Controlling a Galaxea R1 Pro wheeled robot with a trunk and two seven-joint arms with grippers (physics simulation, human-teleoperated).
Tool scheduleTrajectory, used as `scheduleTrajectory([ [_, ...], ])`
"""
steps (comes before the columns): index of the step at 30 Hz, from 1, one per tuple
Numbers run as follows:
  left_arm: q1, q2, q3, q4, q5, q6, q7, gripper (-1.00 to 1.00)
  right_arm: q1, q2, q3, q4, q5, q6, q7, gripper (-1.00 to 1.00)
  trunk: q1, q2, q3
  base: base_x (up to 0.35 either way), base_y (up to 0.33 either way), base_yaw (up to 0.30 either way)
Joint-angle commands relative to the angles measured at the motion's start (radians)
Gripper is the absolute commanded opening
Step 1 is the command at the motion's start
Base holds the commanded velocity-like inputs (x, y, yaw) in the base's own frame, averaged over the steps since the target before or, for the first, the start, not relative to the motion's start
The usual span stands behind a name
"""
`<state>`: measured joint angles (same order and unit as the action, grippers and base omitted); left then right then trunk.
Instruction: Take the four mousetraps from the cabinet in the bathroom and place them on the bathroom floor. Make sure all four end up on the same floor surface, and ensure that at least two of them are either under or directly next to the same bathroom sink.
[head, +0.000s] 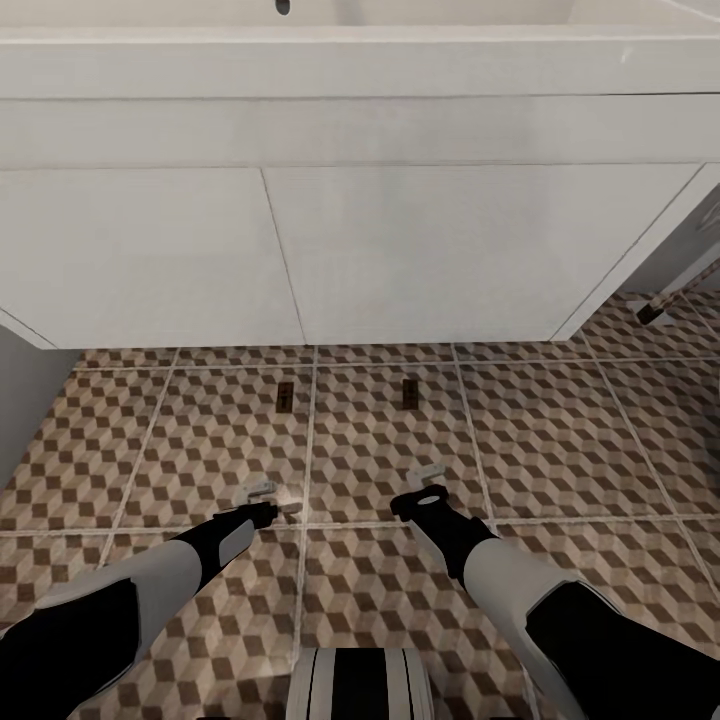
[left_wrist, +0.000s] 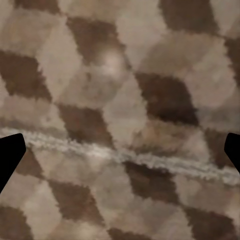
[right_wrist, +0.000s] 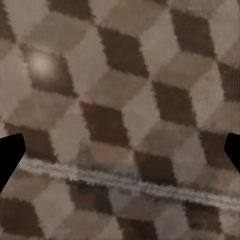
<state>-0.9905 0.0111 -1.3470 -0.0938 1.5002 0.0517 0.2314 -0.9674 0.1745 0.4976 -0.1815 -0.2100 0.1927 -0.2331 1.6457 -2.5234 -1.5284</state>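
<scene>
Two mousetraps lie flat on the bathroom floor (head: 560, 420) in the middle of the head view, one (head: 285, 396) left of a pale grout line and the other (head: 410, 393) to its right, well apart from each other and both just in front of the white drawer fronts of the sink (head: 360, 60) unit, whose basin rim runs across the top of the frame. The floor is large square tiles printed with a brown-and-beige cube pattern, crossed by light grout lines. At the upper right edge a white leg with a dark foot (head: 650, 312) stands on the tiles beside the unit; a grey wall surface shows at the left edge. Both arms reach forward and down from the lower corners. The left gripper (head: 272, 497) hangs low over a grout line at lower centre-left, its black fingers spread apart and holding nothing. The right gripper (head: 428, 477) hangs at lower centre-right, fingers likewise parted and empty. In each wrist view the dark fingertips sit at opposite edges of the frame, with bare patterned tile and one grout line between them.
</scene>
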Motion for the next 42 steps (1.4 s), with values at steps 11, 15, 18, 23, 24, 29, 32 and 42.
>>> scheduleTrajectory([
  [11, 0.000, 0.001, -0.006, -0.003, 0.003, 0.005, 0.008, 1.00, 0.000, 0.000, 0.009, -0.001, -0.009, -0.002, -0.006, 1.00, -0.002, 0.001, 0.019, 0.000, 0.000, 0.000],
  [15, 0.000, 0.001, -0.006, -0.003, 0.006, 0.005, 0.008, 1.00, 0.000, 0.000, 0.009, -0.001, -0.009, -0.012, -0.006, 1.00, -0.004, 0.002, 0.034, 0.000, 0.000, 0.000],
  [18, 0.000, 0.001, -0.005, -0.003, 0.008, 0.005, 0.008, 1.00, 0.000, 0.000, 0.008, -0.001, -0.009, -0.024, -0.006, 1.00, -0.006, 0.003, 0.046, 0.000, 0.000, 0.000],
  [23, 0.000, 0.000, -0.003, -0.003, 0.012, 0.005, 0.008, 1.00, 0.002, 0.000, 0.008, -0.001, -0.009, -0.044, -0.006, 1.00, -0.008, 0.004, 0.065, 0.000, 0.000, 0.000],
  [24, 0.000, 0.000, -0.003, -0.003, 0.013, 0.005, 0.008, 1.00, 0.003, 0.000, 0.008, -0.001, -0.008, -0.048, -0.006, 1.00, -0.008, 0.004, 0.069, 0.000, 0.000, 0.000],
  [29, 0.001, 0.001, -0.002, -0.002, 0.022, 0.005, 0.008, 1.00, 0.014, 0.000, 0.009, 0.001, -0.008, -0.083, -0.007, 1.00, -0.011, 0.005, 0.088, 0.000, 0.000, 0.000],
  [32, 0.002, 0.002, -0.003, 0.000, 0.024, 0.006, 0.007, 1.00, 0.025, 0.000, 0.009, 0.002, -0.008, -0.117, -0.007, 1.00, -0.012, 0.006, 0.100, 0.000, 0.000, 0.000],
  [42, 0.027, 0.013, -0.005, 0.009, 0.022, 0.015, 0.013, 1.00, 0.109, 0.000, 0.012, 0.010, -0.001, -0.193, -0.008, 1.00, -0.016, 0.008, 0.139, 0.000, 0.000, 0.000],
])
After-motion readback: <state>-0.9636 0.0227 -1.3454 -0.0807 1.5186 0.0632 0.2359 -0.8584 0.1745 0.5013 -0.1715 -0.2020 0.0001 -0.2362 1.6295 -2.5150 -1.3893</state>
